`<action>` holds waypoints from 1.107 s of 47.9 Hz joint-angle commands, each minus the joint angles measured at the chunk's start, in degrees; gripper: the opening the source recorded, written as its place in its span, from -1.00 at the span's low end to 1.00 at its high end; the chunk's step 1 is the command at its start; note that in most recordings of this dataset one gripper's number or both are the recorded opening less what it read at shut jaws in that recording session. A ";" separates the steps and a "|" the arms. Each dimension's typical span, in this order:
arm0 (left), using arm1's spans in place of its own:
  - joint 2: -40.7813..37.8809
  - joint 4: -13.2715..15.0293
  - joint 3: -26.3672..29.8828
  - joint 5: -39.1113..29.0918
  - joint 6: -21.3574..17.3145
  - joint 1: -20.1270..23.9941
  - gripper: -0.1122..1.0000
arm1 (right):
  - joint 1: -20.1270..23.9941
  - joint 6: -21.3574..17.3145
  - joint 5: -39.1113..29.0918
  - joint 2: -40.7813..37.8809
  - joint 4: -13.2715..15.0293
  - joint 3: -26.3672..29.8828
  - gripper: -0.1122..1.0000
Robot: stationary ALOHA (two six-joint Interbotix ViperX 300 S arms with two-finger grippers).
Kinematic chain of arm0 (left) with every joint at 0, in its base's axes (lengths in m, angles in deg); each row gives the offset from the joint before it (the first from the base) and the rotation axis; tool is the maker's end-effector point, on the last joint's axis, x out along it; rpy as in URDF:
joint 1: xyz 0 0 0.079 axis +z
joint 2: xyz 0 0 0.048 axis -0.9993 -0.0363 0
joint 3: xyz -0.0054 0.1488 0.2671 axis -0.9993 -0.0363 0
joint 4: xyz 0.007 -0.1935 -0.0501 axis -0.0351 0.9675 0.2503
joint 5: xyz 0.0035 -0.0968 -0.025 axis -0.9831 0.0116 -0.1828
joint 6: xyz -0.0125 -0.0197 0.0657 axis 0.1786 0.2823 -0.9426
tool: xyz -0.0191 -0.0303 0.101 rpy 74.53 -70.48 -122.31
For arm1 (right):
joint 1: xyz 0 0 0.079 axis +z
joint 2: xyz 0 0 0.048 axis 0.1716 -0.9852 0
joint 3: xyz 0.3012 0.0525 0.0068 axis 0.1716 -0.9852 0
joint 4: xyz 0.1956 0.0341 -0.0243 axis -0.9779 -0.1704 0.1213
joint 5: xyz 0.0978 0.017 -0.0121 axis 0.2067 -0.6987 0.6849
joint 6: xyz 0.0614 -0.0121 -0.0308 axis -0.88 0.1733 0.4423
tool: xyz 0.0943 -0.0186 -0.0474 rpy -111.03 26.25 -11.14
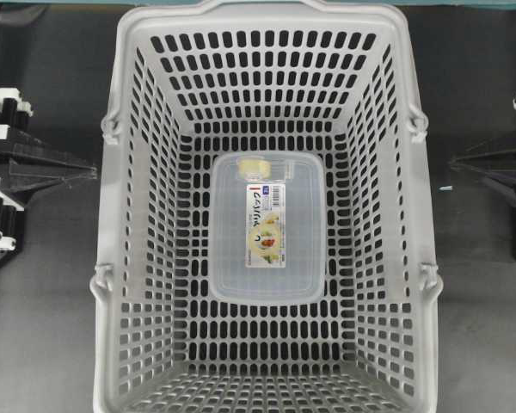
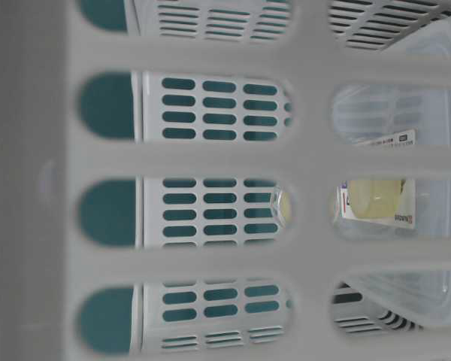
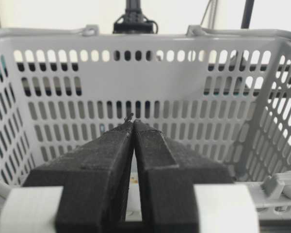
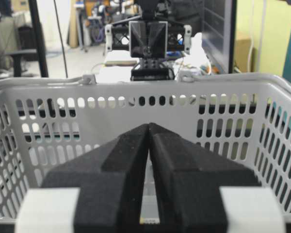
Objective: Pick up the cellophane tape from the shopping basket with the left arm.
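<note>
From overhead, only the pointed tips of both arms enter the frame, the rest cut off at the side edges. The table-level view is almost filled by a blurred wall of the shopping basket point(image 1: 267, 361), and the cellophane tape point(image 1: 267, 225) shows there only in pieces through the slots, its pale roll and label edge readable, the print not.

The basket's rim runs off the near edge of the overhead view. Its interior stands open above the pack, with bare slotted floor all round the translucent plastic container under it, and dark table lies between each side wall and the arm beside it.

The tape lies on the container in the middle of the basket floor, roll end toward the far wall. The left gripper point(image 1: 93, 170) sits outside the left wall, well apart from the pack, its padded jaws pressed together on nothing. The right gripper point(image 1: 452, 161) mirrors it outside the right wall, jaws likewise closed and empty.
</note>
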 commanded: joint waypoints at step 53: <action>-46.67 -2.46 55.46 -62.75 1.05 -3.34 -0.79 | 0.09 -0.35 -6.06 -0.26 -0.70 3.43 -0.79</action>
